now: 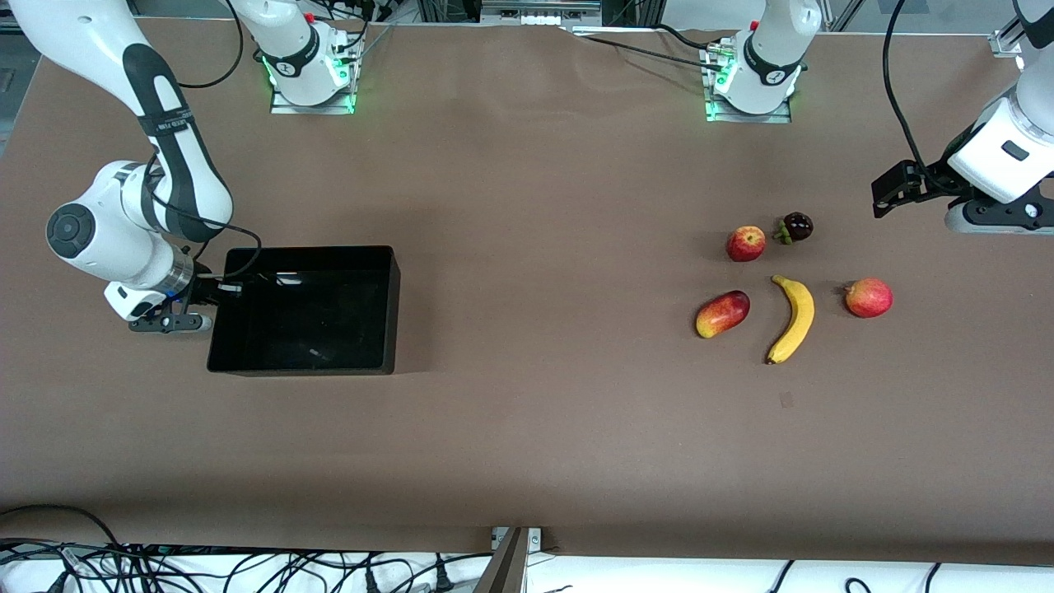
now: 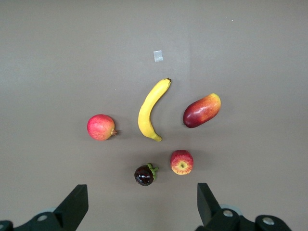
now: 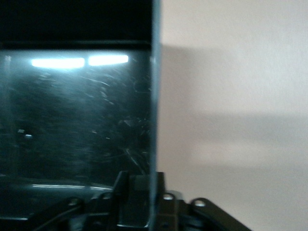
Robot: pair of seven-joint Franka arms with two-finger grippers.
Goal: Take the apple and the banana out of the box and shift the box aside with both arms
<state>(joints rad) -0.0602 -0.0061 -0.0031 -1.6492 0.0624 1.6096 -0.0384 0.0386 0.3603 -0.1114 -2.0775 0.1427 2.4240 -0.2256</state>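
Brown table (image 1: pixel 527 428), right claw (image 1: pixel 216 290) releasing box (image 1: pixel 309 309) wall, left claw (image 2: pixel 139 204) spread above fruits (image 2: pixel 149 109).

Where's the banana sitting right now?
In the front view the banana lies on the table toward the left arm's end, between a mango and a round red fruit, with an apple farther from the camera.

A glossy black box (image 1: pixel 306 309) is sitting on the brown table (image 1: pixel 527 428). The banana (image 1: pixel 794 319) is showing yellow, the apple (image 1: pixel 745 244) red with yellowish streaks, beside a dark purple fruit (image 1: pixel 796 227).
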